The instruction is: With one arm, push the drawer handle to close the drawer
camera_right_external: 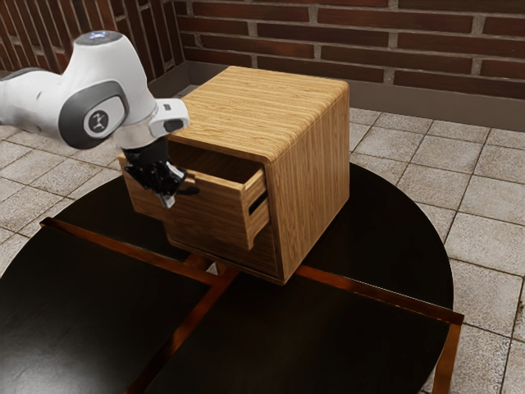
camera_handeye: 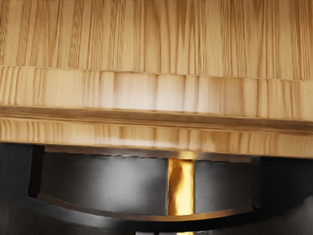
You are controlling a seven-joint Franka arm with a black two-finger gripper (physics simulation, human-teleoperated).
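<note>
Exterior view: one gripper (camera_right_external: 168, 197) at one drawer (camera_right_external: 232, 208), by its one black handle (camera_right_external: 190, 190), partly hidden. Can't tell if the gripper is open or closed. Drawer sits partly out of one boxy, wood-grain cabinet (camera_right_external: 310, 172), front facing the exterior view's lower left. Handle's long axis runs level across the front. One round table (camera_right_external: 385, 345) underneath, dark, glossy, brown strips.

Wrist view: handle bows outward from straight-grained wood, two posts, dark tabletop and one golden strip (camera_handeye: 180, 188) visible through it.
</note>
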